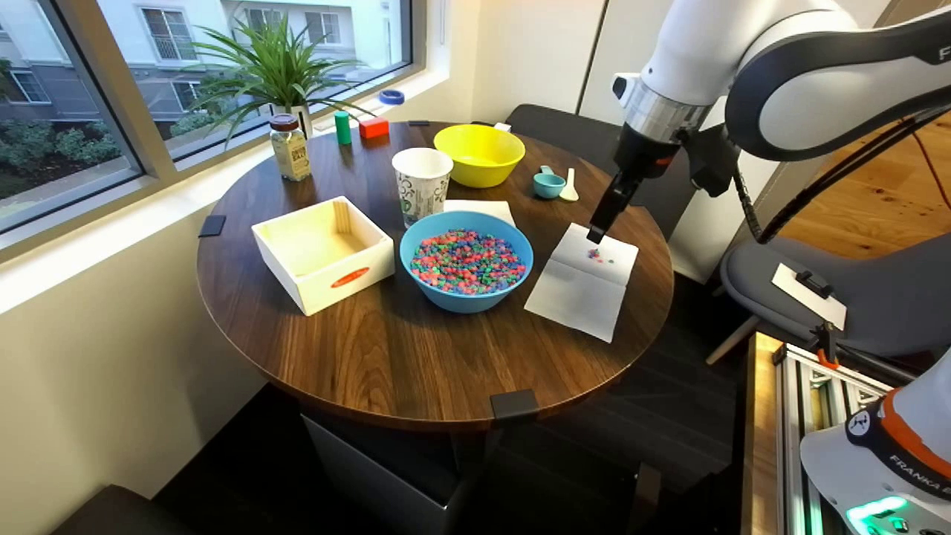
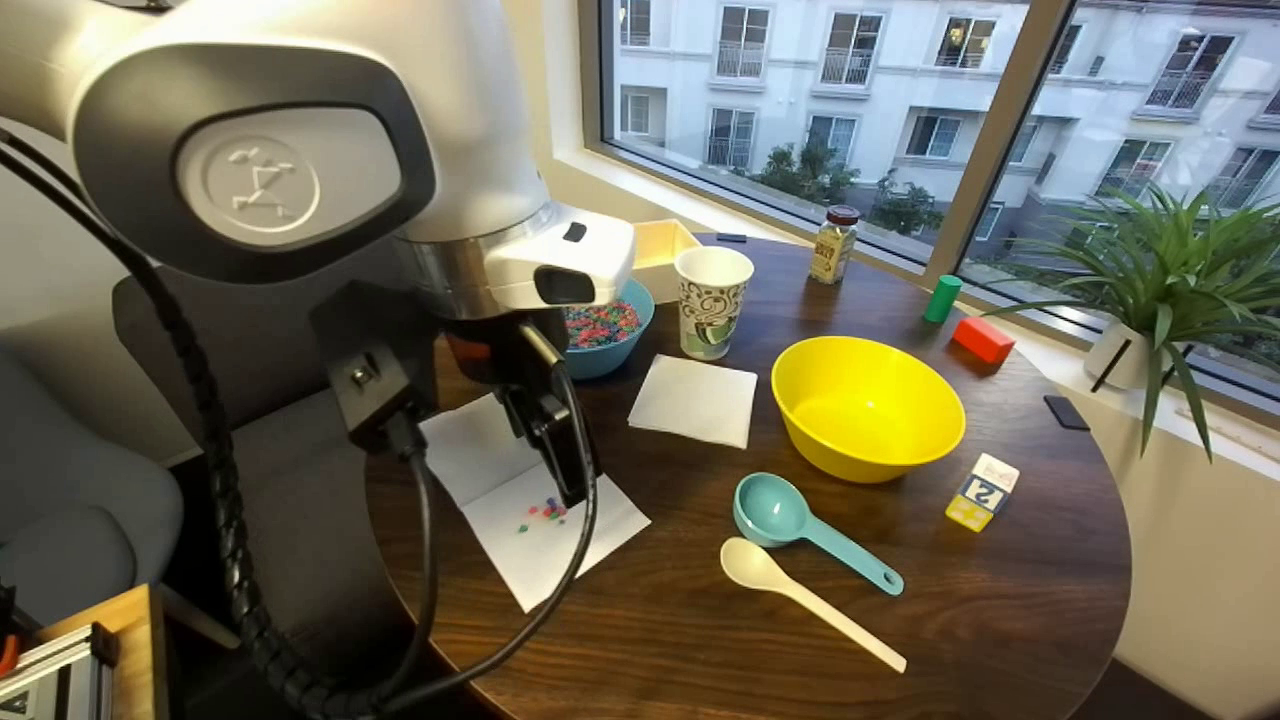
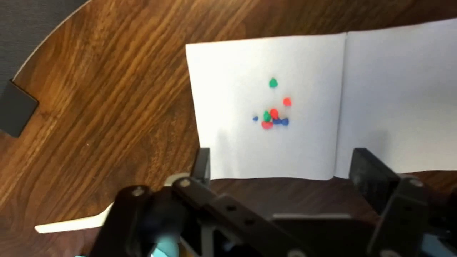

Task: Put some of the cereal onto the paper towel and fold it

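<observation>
A white paper towel (image 1: 572, 293) lies unfolded on the round table, with a crease across its middle. It also shows in the wrist view (image 3: 228, 75). A few red, green and blue cereal pieces (image 3: 274, 113) lie on one half of it, some touching and some apart. More cereal (image 1: 468, 260) fills a light blue bowl (image 1: 466, 303) beside the towel. My gripper (image 3: 282, 160) is open and empty above the cereal half of the towel, pointing down. In an exterior view the gripper (image 2: 572, 490) hides part of the towel. The towel's far end is cut off in the wrist view.
A second folded napkin (image 2: 693, 400), a paper cup (image 2: 712, 305) and a yellow bowl (image 2: 865, 410) stand near the towel. A teal scoop (image 2: 772, 510) and a cream spoon (image 2: 755, 565) lie beside it. A wooden box (image 1: 327, 256) stands beyond the blue bowl.
</observation>
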Robot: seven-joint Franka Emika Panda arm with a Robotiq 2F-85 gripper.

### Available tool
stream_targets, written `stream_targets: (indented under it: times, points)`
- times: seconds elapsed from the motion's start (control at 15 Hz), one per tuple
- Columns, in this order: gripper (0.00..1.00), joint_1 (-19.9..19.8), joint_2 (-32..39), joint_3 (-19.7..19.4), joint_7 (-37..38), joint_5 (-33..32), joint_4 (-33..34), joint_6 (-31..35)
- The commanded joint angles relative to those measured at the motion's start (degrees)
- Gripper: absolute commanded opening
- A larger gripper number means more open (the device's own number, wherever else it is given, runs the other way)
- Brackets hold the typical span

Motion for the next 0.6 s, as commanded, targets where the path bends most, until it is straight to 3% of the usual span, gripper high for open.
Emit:
stream_targets:
  times: [0.0,0.53]
  points:
    - [1.00,0.8,-2.3,3.0,4.2,-1.2,-0.4,-3.8]
    - [1.00,4.0,1.6,9.1,9.7,-2.0,1.7,-7.9]
